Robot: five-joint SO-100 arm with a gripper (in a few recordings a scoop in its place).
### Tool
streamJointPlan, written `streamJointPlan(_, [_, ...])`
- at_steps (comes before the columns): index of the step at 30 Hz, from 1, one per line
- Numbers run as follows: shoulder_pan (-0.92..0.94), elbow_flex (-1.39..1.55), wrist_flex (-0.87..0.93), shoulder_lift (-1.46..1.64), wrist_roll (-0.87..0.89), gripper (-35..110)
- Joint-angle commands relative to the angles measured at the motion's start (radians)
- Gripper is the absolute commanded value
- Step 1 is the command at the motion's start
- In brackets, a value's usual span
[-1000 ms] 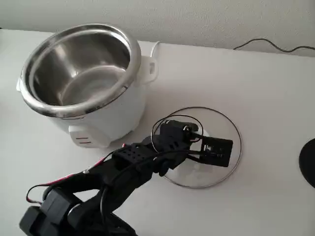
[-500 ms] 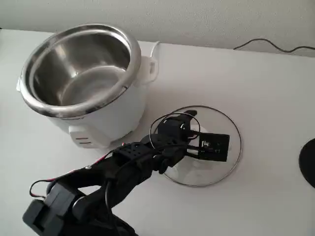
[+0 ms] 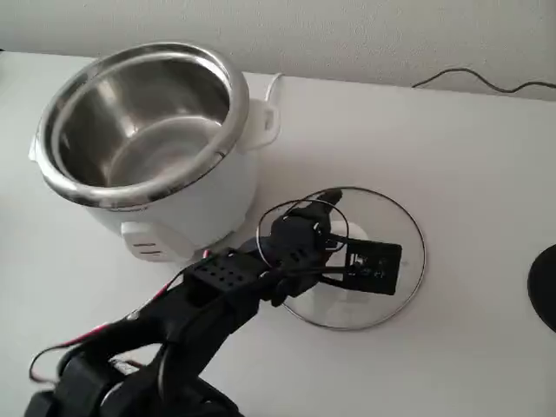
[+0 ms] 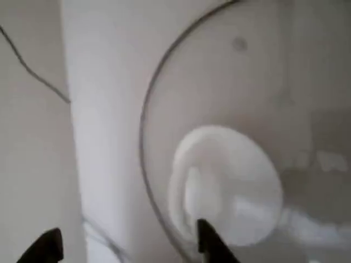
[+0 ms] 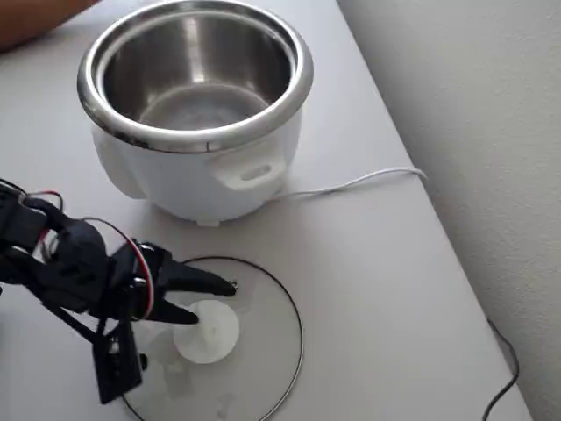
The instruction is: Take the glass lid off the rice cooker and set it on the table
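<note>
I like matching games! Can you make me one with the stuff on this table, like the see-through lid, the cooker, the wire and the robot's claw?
Things:
1. round clear glass lid with a white knob
2. squat white rice cooker with a shiny steel pot
3. thin white cord
4. black two-finger gripper

Places or states:
a. trails from the cooker across the white table
b. lies flat on the table beside the cooker
c. open, fingers over the lid's knob
d. stands uncovered, with nothing in its pot

Pairs: 1-b, 2-d, 3-a, 4-c
</note>
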Motion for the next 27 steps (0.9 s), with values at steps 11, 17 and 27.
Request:
streamJointPlan(11, [-0.114,-0.020,0.618,0.841,-0.006,3])
streamJointPlan(17, [-0.209,0.046,0.781,1.026,0.026,0])
streamJointPlan(27, [-0.222,0.299,0.923,1.209,0.087,1])
